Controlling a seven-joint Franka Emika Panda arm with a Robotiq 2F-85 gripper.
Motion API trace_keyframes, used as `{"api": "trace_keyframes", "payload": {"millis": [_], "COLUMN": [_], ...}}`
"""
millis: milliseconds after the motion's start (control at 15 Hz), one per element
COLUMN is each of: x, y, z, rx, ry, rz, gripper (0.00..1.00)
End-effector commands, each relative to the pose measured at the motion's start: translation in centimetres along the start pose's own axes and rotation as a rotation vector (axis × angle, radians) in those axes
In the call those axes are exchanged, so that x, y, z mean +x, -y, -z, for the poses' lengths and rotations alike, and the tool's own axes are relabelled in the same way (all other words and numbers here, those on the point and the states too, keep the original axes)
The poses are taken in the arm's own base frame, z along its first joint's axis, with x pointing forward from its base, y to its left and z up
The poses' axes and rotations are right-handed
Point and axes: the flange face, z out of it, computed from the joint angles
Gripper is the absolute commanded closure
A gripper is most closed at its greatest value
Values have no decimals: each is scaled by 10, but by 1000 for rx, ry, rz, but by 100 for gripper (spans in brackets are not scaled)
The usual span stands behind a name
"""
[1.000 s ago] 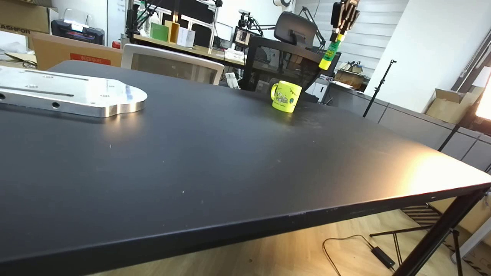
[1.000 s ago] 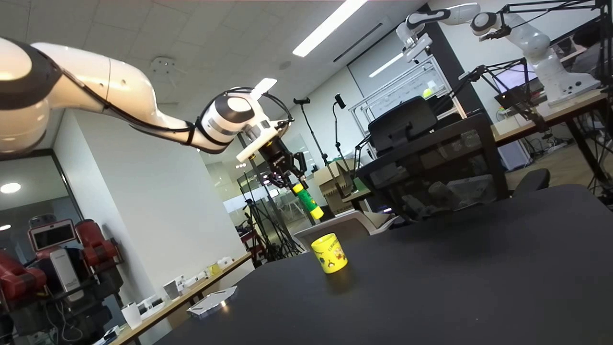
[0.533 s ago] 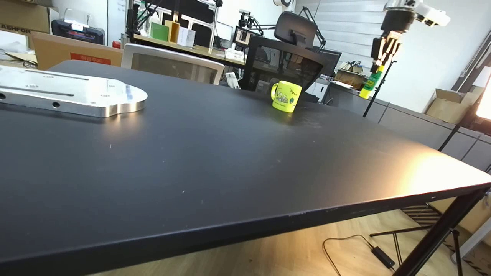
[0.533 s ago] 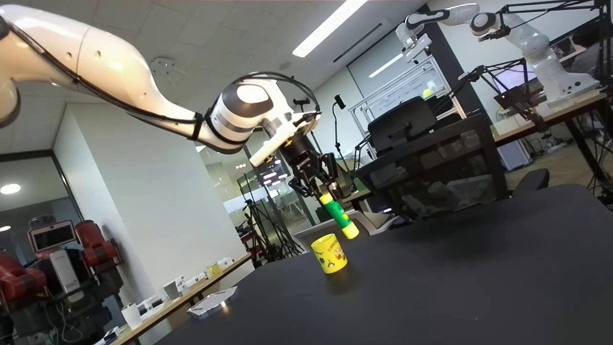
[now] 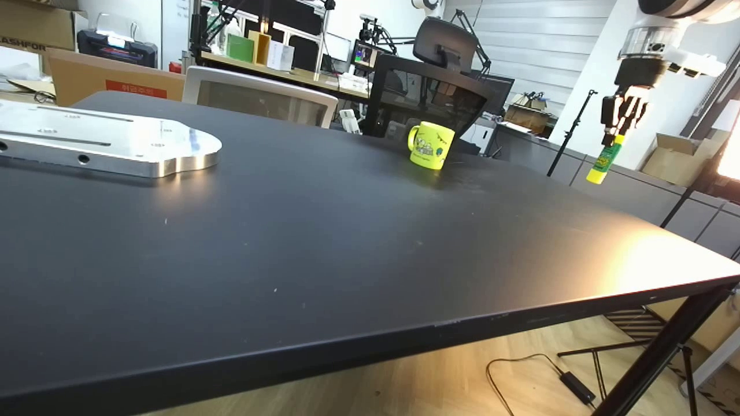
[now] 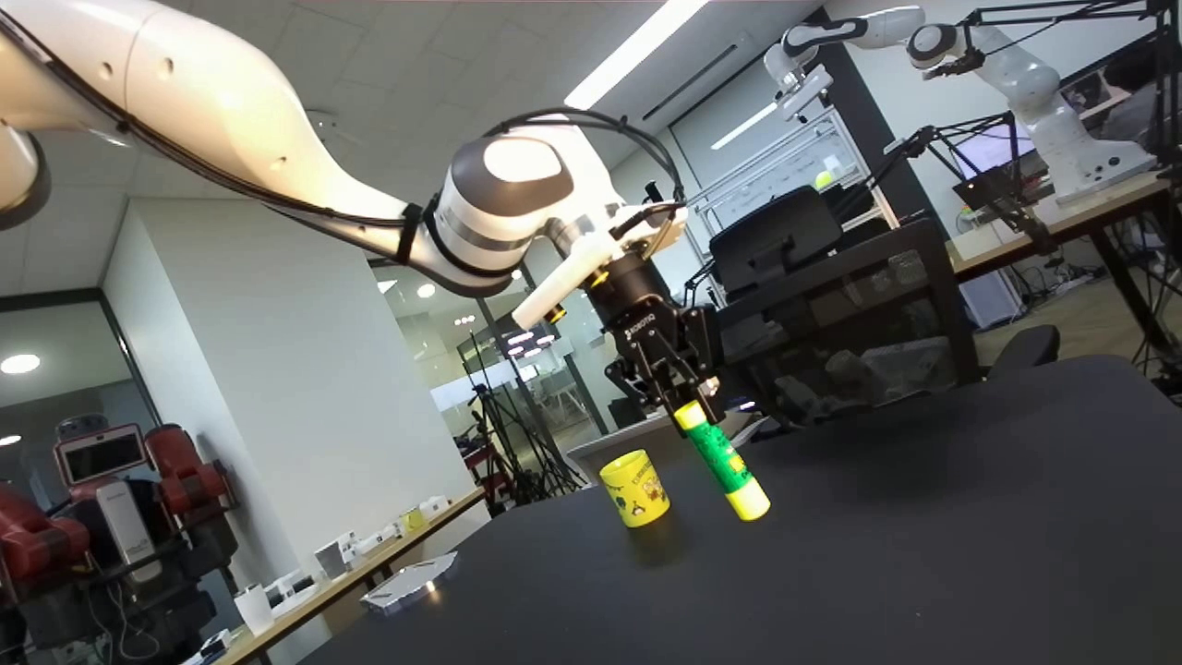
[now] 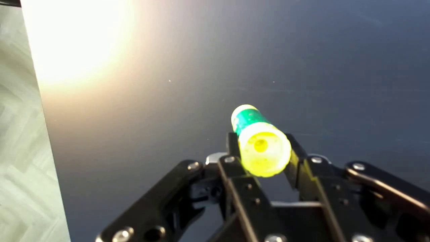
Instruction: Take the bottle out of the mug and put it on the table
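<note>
The bottle (image 5: pixel 606 160) is a slim green tube with yellow ends, like a glue stick. My gripper (image 6: pixel 697 406) is shut on its upper yellow end and holds it tilted in the air. In the wrist view the fingers of the gripper (image 7: pixel 264 144) stand on both sides of the yellow end, and the green body (image 7: pixel 250 118) points away over the black table (image 7: pixel 151 134). The yellow mug (image 5: pixel 430 145) stands upright on the table, apart from the bottle. It also shows in an exterior view (image 6: pixel 634 489), left of the bottle. Its inside is mostly hidden.
A silver metal plate (image 5: pixel 104 141) lies on the table, seen also in an exterior view (image 6: pixel 411 584). Chairs (image 5: pixel 260 95) stand behind the table. In the wrist view the table's edge (image 7: pixel 53 151) runs down the left side, with floor beyond. A lamp's glare (image 7: pixel 77 37) whitens one corner.
My gripper and the bottle have moved right and down in both exterior views, away from the mug and lower towards the table. The mug and the metal plate have not moved.
</note>
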Motion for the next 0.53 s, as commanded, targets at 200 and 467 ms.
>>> {"api": "trace_keyframes", "payload": {"millis": [200,467], "x": [-5,-6], "y": [-18,-19], "z": [-43,-67], "rx": [35,57], "ry": [68,105], "rz": [-61,-79], "gripper": [91,91]}}
